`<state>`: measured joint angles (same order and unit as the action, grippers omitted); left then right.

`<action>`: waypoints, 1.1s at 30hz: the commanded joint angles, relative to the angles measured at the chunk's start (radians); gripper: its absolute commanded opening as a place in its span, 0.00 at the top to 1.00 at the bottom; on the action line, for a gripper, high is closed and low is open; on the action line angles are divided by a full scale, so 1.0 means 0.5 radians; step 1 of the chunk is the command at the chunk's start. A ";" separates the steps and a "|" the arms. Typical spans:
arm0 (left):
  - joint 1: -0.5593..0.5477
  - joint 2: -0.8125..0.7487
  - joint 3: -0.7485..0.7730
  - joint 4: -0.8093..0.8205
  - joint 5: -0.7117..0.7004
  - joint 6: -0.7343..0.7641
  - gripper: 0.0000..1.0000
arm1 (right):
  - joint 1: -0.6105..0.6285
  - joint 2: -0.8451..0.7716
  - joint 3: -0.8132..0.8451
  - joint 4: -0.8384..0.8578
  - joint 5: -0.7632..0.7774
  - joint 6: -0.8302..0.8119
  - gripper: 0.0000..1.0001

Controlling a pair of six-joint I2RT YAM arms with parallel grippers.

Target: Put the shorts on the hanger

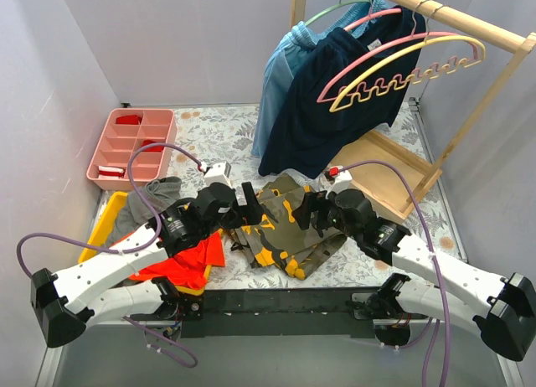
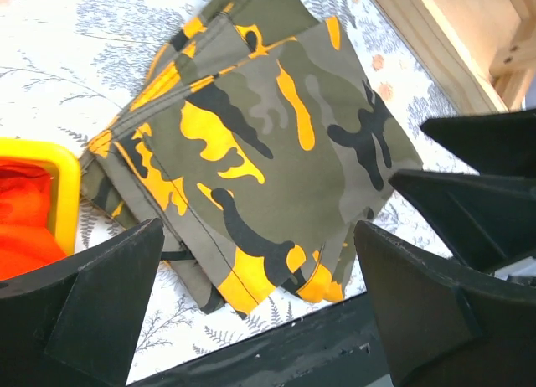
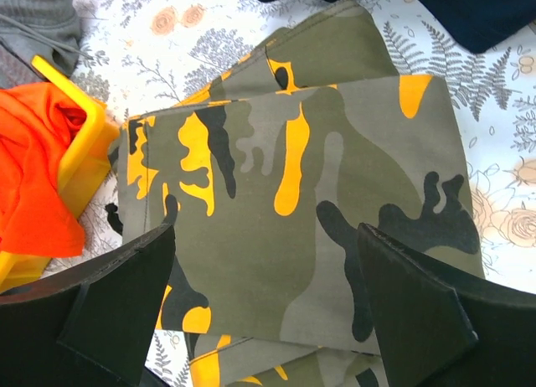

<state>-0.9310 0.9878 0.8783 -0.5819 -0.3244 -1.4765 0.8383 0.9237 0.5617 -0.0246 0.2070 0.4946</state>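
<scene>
The orange-red shorts (image 1: 188,265) lie bunched in a yellow bin (image 1: 104,222) at the near left, partly under my left arm. They also show in the left wrist view (image 2: 21,215) and the right wrist view (image 3: 33,169). The pink hanger (image 1: 377,55) hangs empty on the wooden rail at the back right. My left gripper (image 1: 251,204) (image 2: 258,228) and right gripper (image 1: 306,209) (image 3: 266,229) are both open and empty. They face each other well above a folded camouflage garment (image 1: 280,228) (image 2: 268,144) (image 3: 318,203).
A yellow wavy hanger (image 1: 419,69) hangs beside the pink one. Navy shorts (image 1: 335,94) and a light blue garment (image 1: 280,81) hang on the wooden rack (image 1: 394,182). A pink compartment tray (image 1: 134,144) and a grey cloth (image 1: 155,194) lie at the left.
</scene>
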 commanded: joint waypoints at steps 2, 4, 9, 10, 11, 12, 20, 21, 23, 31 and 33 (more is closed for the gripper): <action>0.003 -0.049 0.059 -0.198 -0.298 -0.179 0.02 | 0.005 -0.037 -0.016 -0.067 0.003 0.008 0.04; 0.006 -0.043 0.136 -0.373 -0.446 -0.317 0.02 | 0.008 -0.056 -0.013 -0.074 0.006 -0.007 0.04; 0.030 -0.138 0.213 -0.523 -0.633 -0.425 0.02 | 0.005 -0.080 -0.007 -0.083 0.000 -0.060 0.04; 0.082 -0.126 0.277 -0.593 -0.655 -0.513 0.02 | 0.005 -0.074 -0.004 -0.083 -0.006 -0.075 0.04; 0.125 -0.101 0.323 -0.664 -0.661 -0.541 0.02 | 0.005 -0.071 -0.004 -0.083 -0.030 -0.075 0.04; 0.177 -0.028 0.369 -0.847 -0.661 -0.596 0.02 | 0.005 -0.068 -0.004 -0.077 -0.043 -0.078 0.04; 0.693 0.012 0.397 -1.318 -0.388 -0.836 0.02 | 0.005 -0.062 0.009 -0.028 -0.131 -0.142 0.04; 0.726 0.015 0.385 -1.352 -0.388 -0.863 0.02 | 0.005 -0.053 0.009 -0.018 -0.144 -0.145 0.04; 0.748 0.018 0.287 -1.364 -0.373 -0.894 0.02 | 0.005 -0.037 0.006 0.006 -0.181 -0.155 0.04; 0.908 0.009 -0.204 -1.046 -0.373 -1.041 0.02 | 0.005 0.055 -0.013 0.095 -0.300 -0.155 0.04; 0.926 0.015 -0.287 -0.865 -0.367 -1.038 0.02 | 0.005 0.073 -0.025 0.110 -0.316 -0.152 0.04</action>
<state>-0.4915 1.0061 0.7998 -1.1503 -0.5014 -1.9522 0.8383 0.9504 0.5587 -0.0429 0.0891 0.4351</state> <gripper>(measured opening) 0.981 0.964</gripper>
